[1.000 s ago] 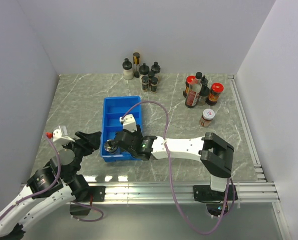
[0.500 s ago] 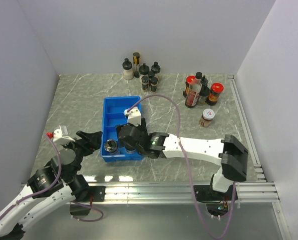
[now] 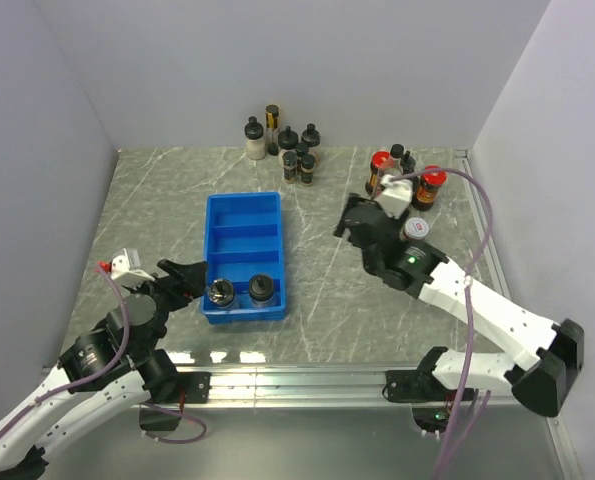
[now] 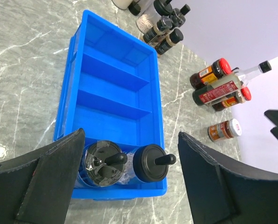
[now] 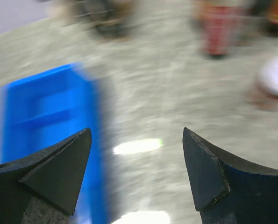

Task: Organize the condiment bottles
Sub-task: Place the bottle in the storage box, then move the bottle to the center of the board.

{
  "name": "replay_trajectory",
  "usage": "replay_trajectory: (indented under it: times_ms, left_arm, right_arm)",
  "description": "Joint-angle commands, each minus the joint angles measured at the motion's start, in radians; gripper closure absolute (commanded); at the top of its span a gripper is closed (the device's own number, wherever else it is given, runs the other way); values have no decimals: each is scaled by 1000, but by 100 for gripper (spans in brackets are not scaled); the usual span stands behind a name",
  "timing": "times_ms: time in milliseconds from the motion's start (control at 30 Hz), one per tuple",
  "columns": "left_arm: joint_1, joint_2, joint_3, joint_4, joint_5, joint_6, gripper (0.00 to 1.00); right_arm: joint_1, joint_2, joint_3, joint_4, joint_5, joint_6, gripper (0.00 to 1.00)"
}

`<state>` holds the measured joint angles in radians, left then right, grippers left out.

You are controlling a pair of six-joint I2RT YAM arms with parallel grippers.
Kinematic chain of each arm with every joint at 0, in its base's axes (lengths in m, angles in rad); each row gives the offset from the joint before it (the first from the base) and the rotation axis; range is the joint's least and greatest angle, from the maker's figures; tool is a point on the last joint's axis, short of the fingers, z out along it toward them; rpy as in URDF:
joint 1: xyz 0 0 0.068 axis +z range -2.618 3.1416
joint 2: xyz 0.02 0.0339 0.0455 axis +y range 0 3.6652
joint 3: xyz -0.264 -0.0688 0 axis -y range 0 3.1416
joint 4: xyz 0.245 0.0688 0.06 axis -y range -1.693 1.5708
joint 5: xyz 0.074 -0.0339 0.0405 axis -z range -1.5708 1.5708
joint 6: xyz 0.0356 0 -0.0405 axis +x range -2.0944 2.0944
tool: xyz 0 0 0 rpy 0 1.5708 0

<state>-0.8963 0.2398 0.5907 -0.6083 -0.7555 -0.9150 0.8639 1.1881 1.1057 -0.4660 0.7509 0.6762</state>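
Two black-capped condiment bottles [image 3: 220,293] [image 3: 261,289] stand side by side in the nearest compartment of the blue tray [image 3: 242,215]. My left gripper [image 3: 187,275] hovers open just left of that end; in the left wrist view [image 4: 131,135] its fingers frame both bottles [image 4: 103,161] [image 4: 150,162] without touching. My right gripper [image 3: 349,226] is open and empty over bare table right of the tray, and its wrist view [image 5: 136,133] is motion-blurred. More bottles stand at the back [image 3: 282,140] and back right [image 3: 402,180].
A lone white-lidded jar [image 3: 414,230] stands by the right arm's wrist, also visible from the left wrist [image 4: 224,129]. The tray's two far compartments [image 4: 115,70] hold nothing. Grey walls close the table at the back and sides.
The right gripper let go of a black-capped bottle in the tray's near compartment and swung away to the right. The left gripper opened a little wider.
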Motion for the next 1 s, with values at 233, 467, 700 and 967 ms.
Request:
replay_trajectory:
  times_ms: [233, 467, 700, 967]
  left_arm:
    - [-1, 45, 1, 88, 44, 16, 13]
    - [-1, 64, 8, 99, 58, 11, 13]
    - [-1, 50, 18, 76, 51, 8, 13]
    - [-1, 10, 26, 42, 45, 1, 13]
  right_arm:
    - [-316, -111, -165, 208, -96, -323, 12]
    - [-497, 83, 9, 288, -286, -428, 9]
    - [-558, 249, 224, 300, -340, -486, 9]
    - [-588, 401, 403, 218, -326, -460, 10]
